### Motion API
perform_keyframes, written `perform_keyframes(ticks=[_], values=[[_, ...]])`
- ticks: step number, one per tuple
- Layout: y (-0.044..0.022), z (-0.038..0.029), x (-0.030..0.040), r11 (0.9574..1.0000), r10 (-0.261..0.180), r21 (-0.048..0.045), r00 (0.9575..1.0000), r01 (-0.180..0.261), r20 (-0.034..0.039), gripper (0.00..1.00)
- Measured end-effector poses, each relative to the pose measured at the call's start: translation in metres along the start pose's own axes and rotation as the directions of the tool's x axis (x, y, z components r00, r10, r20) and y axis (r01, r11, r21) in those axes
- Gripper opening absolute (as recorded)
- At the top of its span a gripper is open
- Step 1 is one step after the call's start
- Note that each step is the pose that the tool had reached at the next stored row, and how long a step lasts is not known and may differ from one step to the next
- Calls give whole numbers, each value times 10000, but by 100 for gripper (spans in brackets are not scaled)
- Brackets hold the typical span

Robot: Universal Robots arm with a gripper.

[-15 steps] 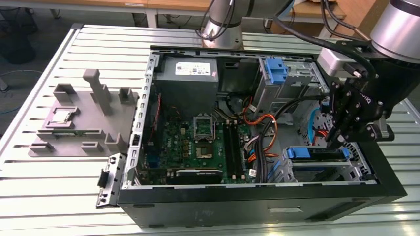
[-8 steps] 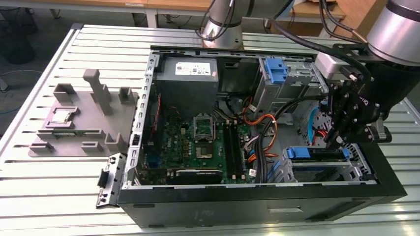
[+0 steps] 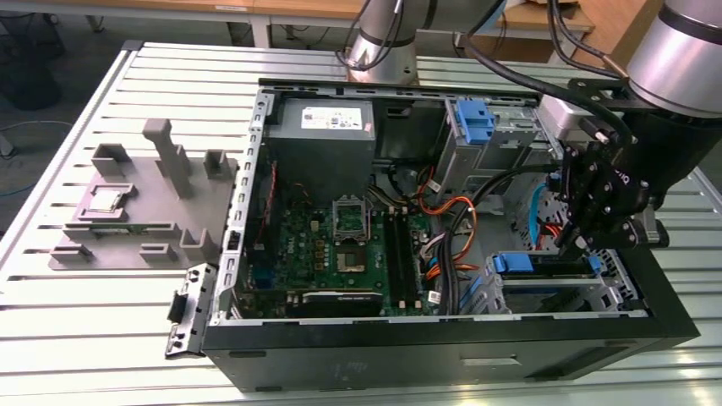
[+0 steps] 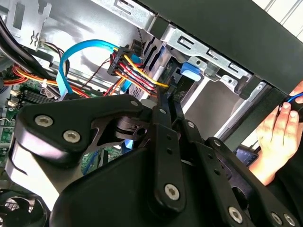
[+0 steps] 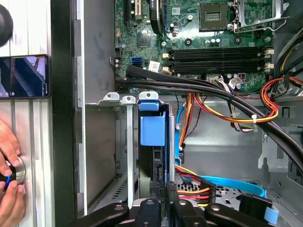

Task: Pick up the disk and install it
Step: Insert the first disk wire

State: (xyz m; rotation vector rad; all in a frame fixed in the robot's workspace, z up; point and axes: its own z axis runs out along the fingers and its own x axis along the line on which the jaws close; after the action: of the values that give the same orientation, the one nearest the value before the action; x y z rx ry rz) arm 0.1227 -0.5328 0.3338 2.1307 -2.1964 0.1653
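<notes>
Gripper [image 5: 161, 201] closed around disk [image 5: 152, 127] in drive bay [image 5: 124, 142].

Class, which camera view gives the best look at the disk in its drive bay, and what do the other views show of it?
The first wrist view: the disk stands edge-on in the bay, its blue rail plainly facing the camera, with the gripper at its near end. The exterior view shows a blue tab beside the gripper. The second wrist view shows a blue piece behind linkages.
</notes>
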Motion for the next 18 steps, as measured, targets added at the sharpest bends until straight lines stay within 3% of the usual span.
perform_keyframes(ticks=[18], values=[[2, 52, -5, 10000, 99, -12, 10000, -99, 10, 17]])
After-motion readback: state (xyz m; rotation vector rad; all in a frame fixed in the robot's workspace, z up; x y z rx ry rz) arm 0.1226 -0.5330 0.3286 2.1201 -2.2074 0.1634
